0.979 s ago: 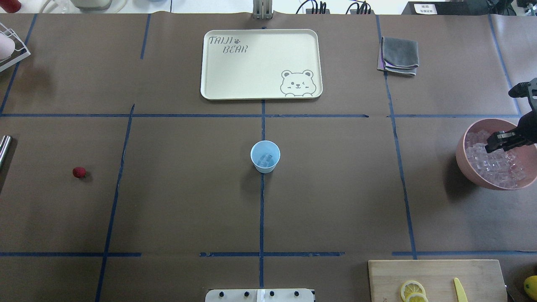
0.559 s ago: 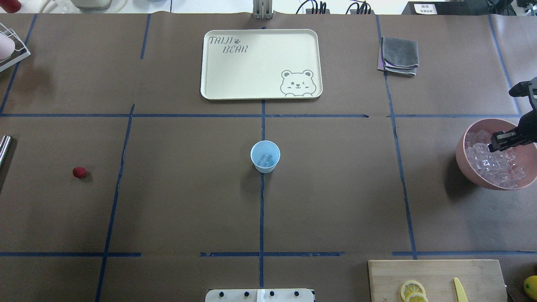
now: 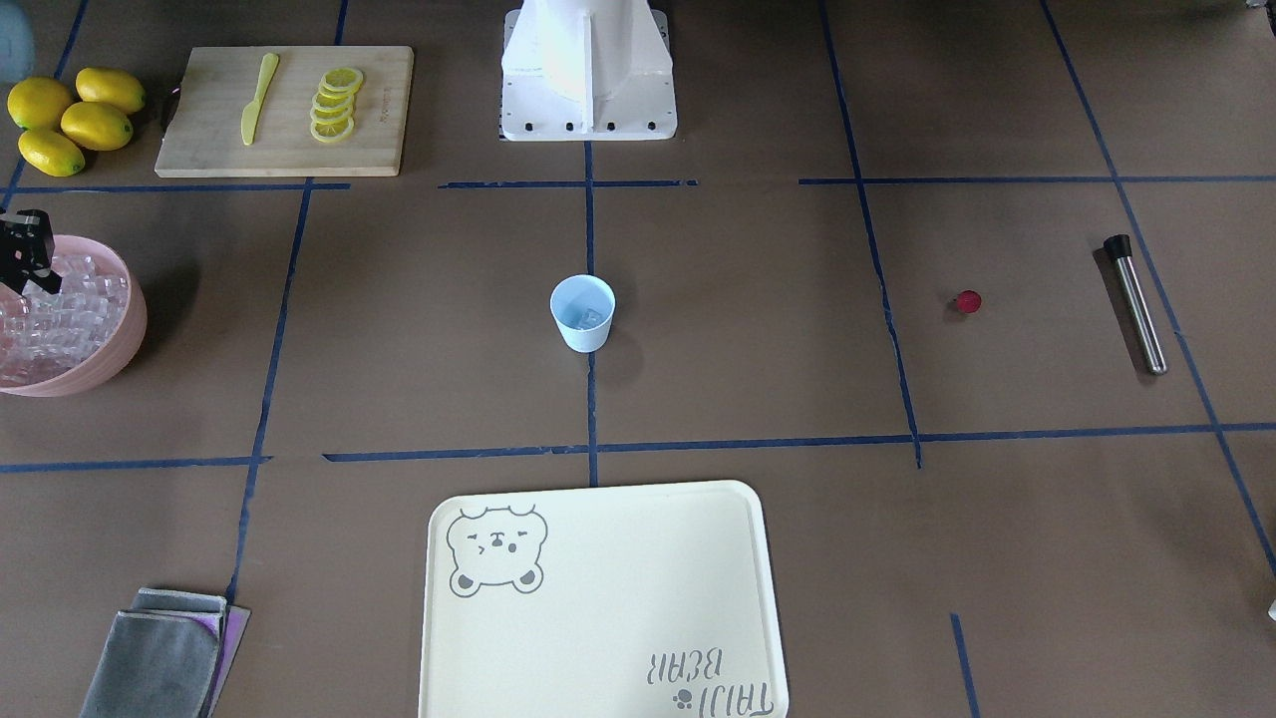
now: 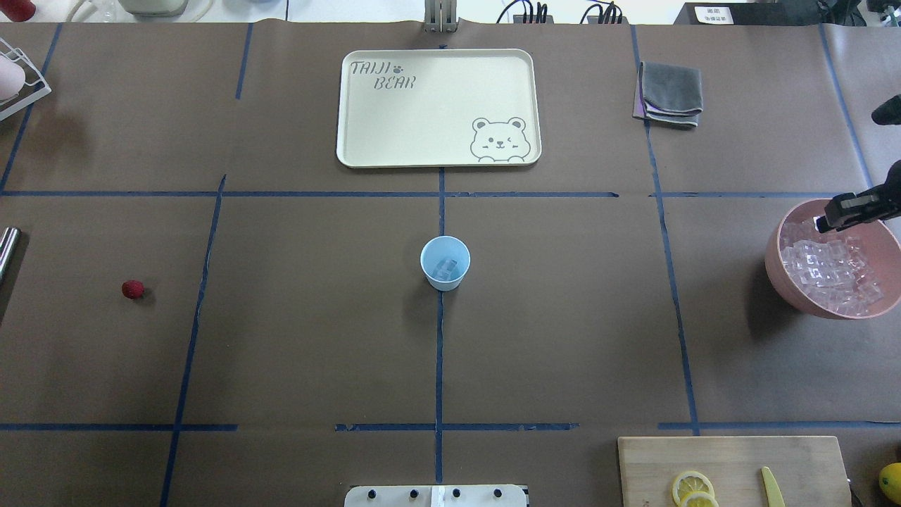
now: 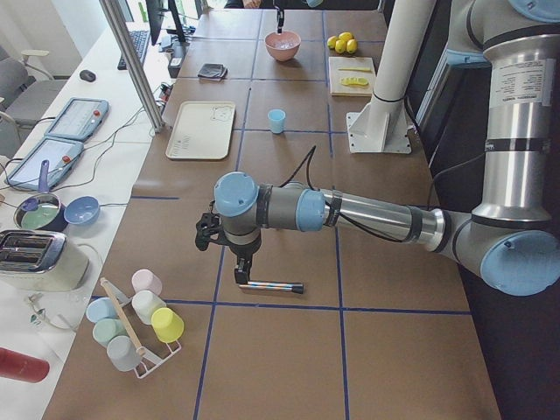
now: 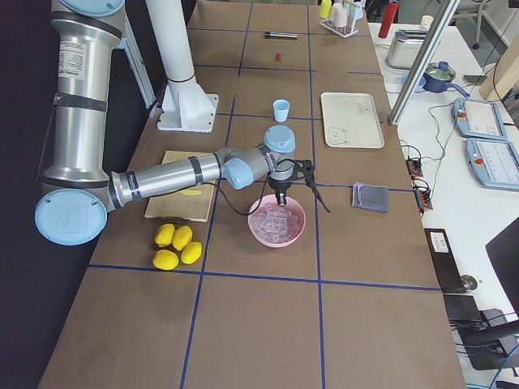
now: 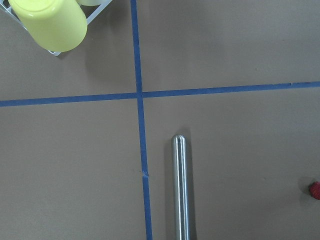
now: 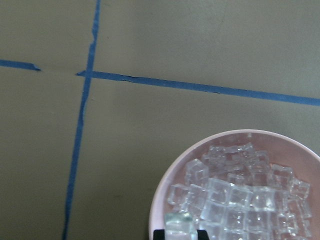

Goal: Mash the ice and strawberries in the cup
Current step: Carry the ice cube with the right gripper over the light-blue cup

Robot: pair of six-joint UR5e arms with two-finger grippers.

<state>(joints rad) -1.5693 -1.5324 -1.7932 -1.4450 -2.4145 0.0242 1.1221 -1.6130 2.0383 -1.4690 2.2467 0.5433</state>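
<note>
The pale-blue cup [image 4: 445,262] stands upright at the table's centre with a few ice cubes [image 4: 446,267] in it. Far to its left on the paper lies the dark-red strawberry [image 4: 132,289], also at the left wrist view's right edge [image 7: 315,190]. My right gripper [image 4: 825,222] hangs over the far rim of the pink bowl [image 4: 774,264], shut on one ice cube [image 8: 179,224] above the heap of ice [image 8: 240,200]. My left gripper [image 5: 241,273] shows only in the exterior left view, over a steel muddler [image 7: 181,190]; I cannot tell whether it is open or shut.
A cream bear tray [image 4: 438,107] lies beyond the cup, with a folded grey cloth [image 4: 670,93] to its right. A cutting board [image 3: 284,110] holds lemon slices and a yellow knife, whole lemons [image 3: 70,118] beside it. A rack of cups [image 5: 136,319] stands at the left end.
My right gripper has lifted off the ice heap and drifted toward the bowl's far rim, with a cube between its fingers. Cup and strawberry have not moved.
</note>
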